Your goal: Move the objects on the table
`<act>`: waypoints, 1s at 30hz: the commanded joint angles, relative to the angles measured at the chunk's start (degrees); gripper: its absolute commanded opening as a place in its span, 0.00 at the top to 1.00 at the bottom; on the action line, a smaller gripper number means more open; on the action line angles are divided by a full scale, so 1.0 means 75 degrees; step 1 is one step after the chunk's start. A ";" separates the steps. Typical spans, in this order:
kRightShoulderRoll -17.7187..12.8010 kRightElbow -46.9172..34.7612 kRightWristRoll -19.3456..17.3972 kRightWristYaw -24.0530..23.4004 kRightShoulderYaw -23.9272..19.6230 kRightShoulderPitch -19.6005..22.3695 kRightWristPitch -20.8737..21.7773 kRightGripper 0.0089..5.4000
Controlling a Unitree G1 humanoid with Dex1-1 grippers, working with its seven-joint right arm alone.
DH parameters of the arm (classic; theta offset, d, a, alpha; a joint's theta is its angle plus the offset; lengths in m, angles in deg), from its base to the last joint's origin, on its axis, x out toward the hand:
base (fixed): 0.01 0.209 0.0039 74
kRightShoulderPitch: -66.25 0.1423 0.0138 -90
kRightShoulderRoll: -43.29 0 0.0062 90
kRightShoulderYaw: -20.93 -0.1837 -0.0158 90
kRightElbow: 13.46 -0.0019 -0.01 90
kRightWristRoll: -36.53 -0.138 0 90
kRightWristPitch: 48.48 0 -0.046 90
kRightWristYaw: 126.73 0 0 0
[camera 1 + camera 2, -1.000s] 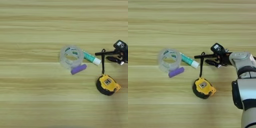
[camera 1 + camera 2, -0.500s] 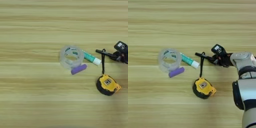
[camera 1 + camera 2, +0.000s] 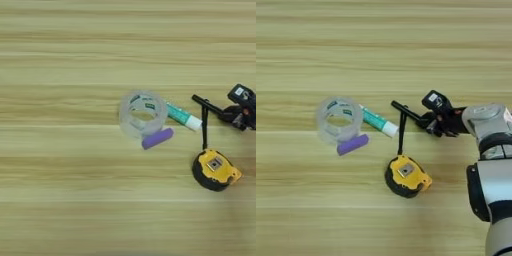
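A clear tape roll [image 3: 338, 119] lies left of centre on the light-wood table [image 3: 381, 50]. A green-and-white glue stick [image 3: 376, 121] sticks out from its right side, and a short purple cylinder [image 3: 352, 144] rests against its lower edge. A yellow-black tape measure [image 3: 406, 176] sits lower right, its black strap [image 3: 401, 132] running straight up. The slim black pen [image 3: 408, 112] slants across the strap's top end. My right gripper [image 3: 429, 121] comes in from the right and is shut on the pen's right end.
The silver forearm [image 3: 487, 122] bends down along the right edge. The objects sit bunched together, with the pen's tip close to the glue stick's white cap [image 3: 192, 122]. Bare wood stretches to the left, above and below the group.
The fingers, spread around the pen's end a second ago, have come together on it. The pen's free tip has shifted slightly up. The other objects have not moved.
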 commanded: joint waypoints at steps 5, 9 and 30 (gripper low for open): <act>-0.0058 -0.0534 -0.0270 0.0337 -0.0178 0.0363 0.0144 0.82; -0.0014 -0.0821 -0.0388 0.0586 -0.0243 0.0400 0.0201 0.82; -0.0034 -0.2867 -0.1217 0.1514 -0.0761 0.0086 -0.0279 0.82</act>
